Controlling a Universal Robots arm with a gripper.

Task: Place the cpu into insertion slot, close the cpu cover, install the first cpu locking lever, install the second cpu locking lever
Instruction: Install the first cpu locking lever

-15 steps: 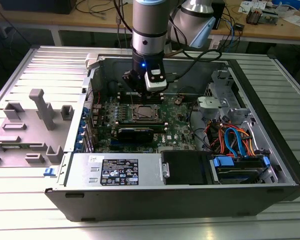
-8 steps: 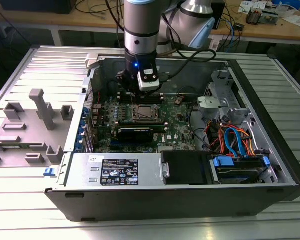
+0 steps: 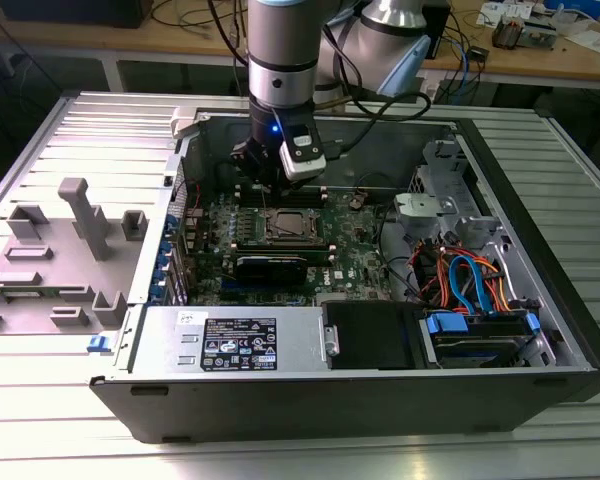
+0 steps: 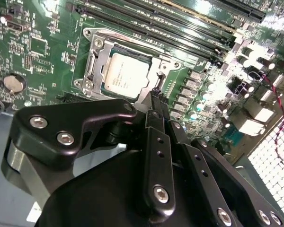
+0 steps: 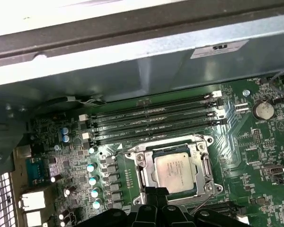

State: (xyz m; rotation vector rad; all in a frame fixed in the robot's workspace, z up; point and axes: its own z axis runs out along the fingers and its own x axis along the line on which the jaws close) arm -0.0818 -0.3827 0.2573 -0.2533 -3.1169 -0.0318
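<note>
The cpu lies flat in the insertion slot on the green motherboard, its silver-grey top facing up; it shows in both wrist views. The cpu cover, a silvery frame, lies down around it. In the exterior view the arm hangs over the socket inside the open case. My gripper points down at one edge of the socket, its black fingers drawn together with the tips at the cover's rim. A thin wire lever runs beside that edge. I cannot tell whether the tips touch it.
Long black memory slots run beside the socket. A coin battery sits on the board. In the exterior view a black card, a power supply and bundled cables crowd the case. A grey fixture stands at that view's left.
</note>
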